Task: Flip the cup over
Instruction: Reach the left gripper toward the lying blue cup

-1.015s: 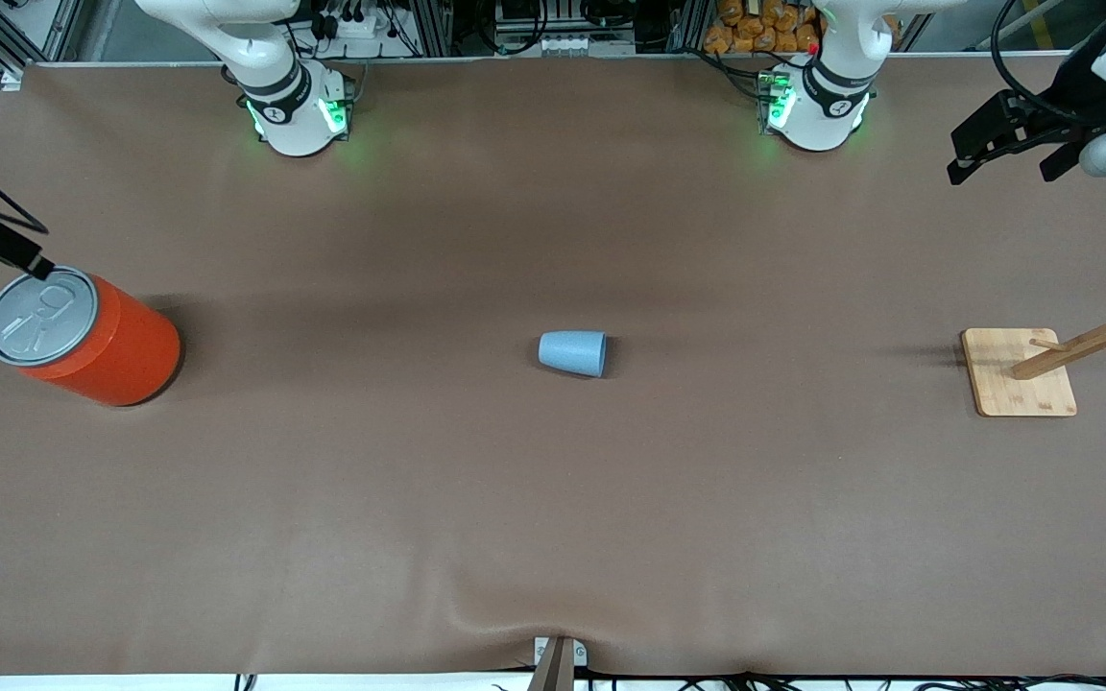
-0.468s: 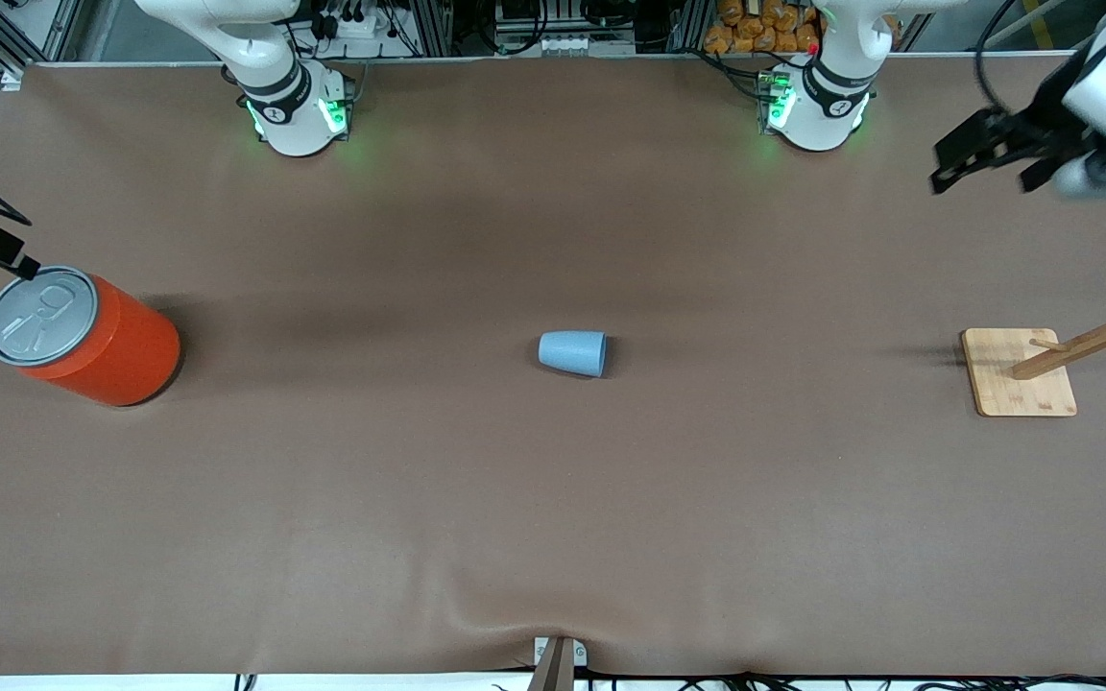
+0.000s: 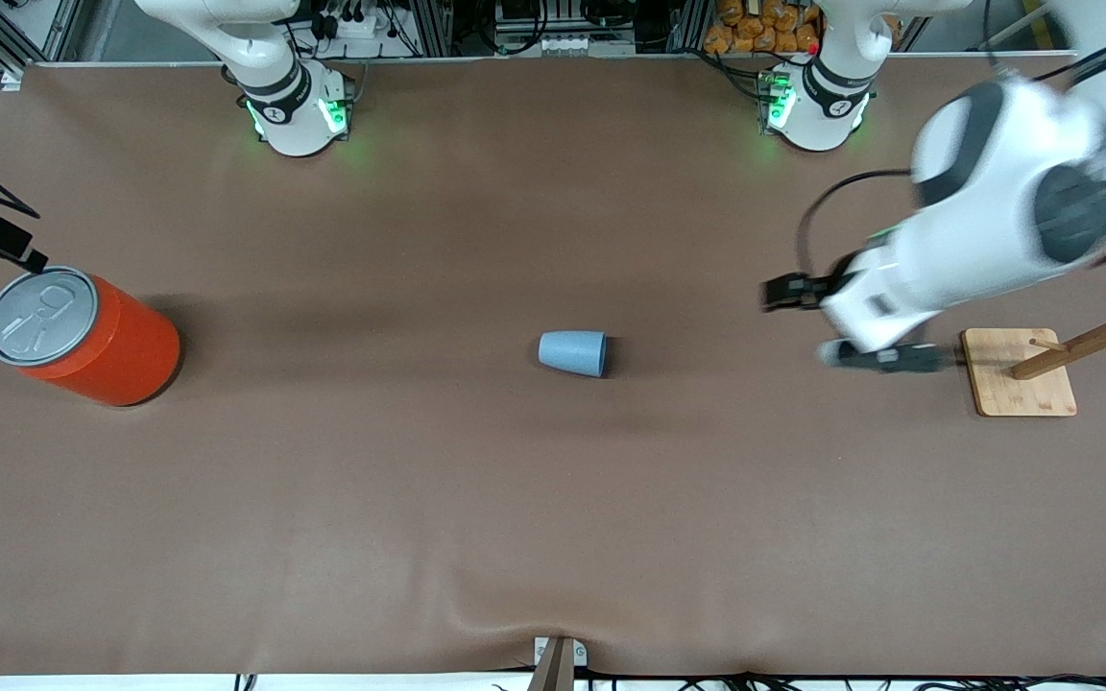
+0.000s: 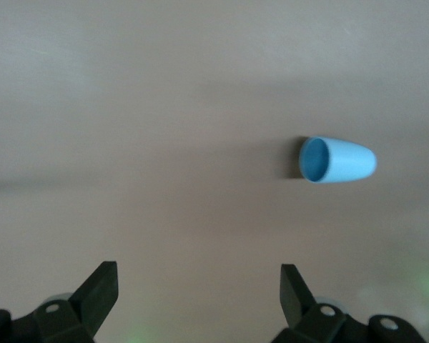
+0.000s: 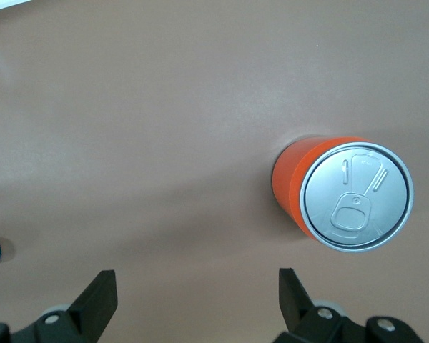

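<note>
The cup [image 3: 573, 352] lay on its side near the middle of the bench [image 3: 553, 499], its mouth toward the left arm's end. The left hand [image 3: 807, 321] hung spread over the bench between the cup and a wooden rack [image 3: 1052, 365]. The right hand [image 5: 193, 296] waited spread above the orange can [image 3: 78, 336].

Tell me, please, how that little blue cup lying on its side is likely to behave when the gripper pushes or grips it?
The cup lies on its side on the table, so a nudge would probably roll it in a curve, given its taper. It looks thin, matte plastic: likely light, and it may skid. The open left gripper could squeeze it slightly.
</note>
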Controlling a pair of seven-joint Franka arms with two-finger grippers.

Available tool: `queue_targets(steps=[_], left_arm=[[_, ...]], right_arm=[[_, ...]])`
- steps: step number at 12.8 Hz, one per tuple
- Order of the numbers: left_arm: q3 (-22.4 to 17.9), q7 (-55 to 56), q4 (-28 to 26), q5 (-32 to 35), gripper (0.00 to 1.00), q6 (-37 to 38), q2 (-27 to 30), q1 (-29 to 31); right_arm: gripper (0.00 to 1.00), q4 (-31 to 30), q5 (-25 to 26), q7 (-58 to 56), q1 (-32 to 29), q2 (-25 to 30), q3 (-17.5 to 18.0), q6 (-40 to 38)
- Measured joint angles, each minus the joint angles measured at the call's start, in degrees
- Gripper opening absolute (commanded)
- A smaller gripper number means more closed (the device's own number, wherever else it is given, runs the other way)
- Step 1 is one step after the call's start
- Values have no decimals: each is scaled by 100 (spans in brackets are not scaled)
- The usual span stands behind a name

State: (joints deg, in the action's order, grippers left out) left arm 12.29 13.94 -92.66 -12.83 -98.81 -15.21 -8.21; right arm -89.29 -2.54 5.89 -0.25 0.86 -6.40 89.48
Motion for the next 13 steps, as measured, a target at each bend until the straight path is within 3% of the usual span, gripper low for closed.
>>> queue_targets(steps=[7,13], left_arm=[[21,-29,-740,-1556,100,-1476,-737,-561],[15,-928,-842,-2901,100,-1867,-1649,-677]], right_arm=[[100,79,0,-40,32,0,9,20],[100,183,0,-41,73,-1,9,-78]])
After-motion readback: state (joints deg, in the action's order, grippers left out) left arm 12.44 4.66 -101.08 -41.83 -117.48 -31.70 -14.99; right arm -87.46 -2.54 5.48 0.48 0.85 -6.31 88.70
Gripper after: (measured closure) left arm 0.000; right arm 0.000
